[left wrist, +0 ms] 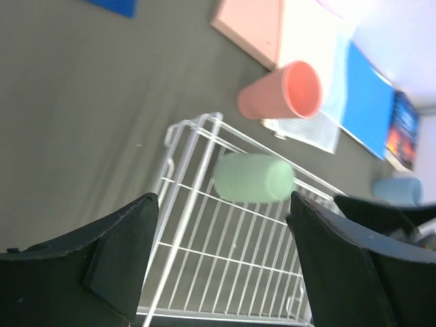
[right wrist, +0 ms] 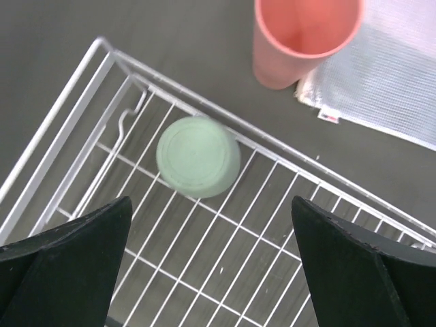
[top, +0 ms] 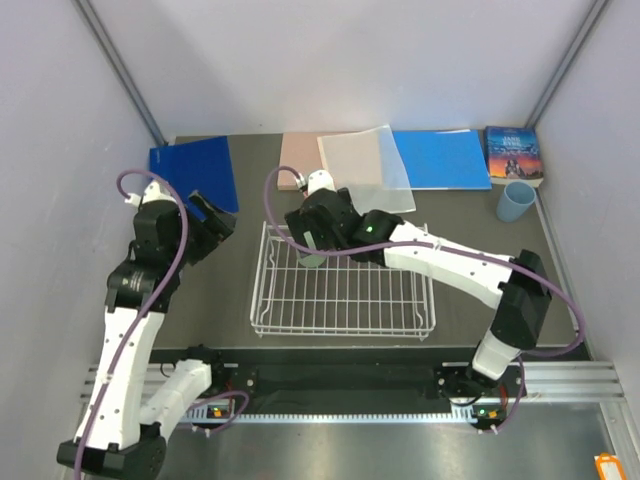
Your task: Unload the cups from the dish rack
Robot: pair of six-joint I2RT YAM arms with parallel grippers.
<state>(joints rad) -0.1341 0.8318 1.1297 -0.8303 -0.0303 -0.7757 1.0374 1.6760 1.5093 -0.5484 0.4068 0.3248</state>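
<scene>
The white wire rack (top: 345, 300) lay in the middle of the dark bench (top: 200, 300), its long sides running left to right. The green cup (right wrist: 197, 157) sat base-up inside it, in the far left corner and close against the far rail; whether it touched the rail could not be told.

The right claw (right wrist: 211, 204) hung over that corner with its fingers (right wrist: 75, 252) spread wide, one on each side of the cup and holding nothing. There was open grid between each finger and the cup.

The pink cup (right wrist: 306, 41) stood mouth-up on the bench just outside the far rail, beside the corner of a mesh sheet (right wrist: 381, 88). The blue cup (top: 517, 203) stood near the far right edge of the bench, next to a book (top: 513, 153) and well apart from the rack.

The left claw (left wrist: 223, 204) was also spread wide and gripped nothing. It hovered off the rack's left end, near a blue folder (top: 195, 170), with bare bench showing between it and the left rail.
</scene>
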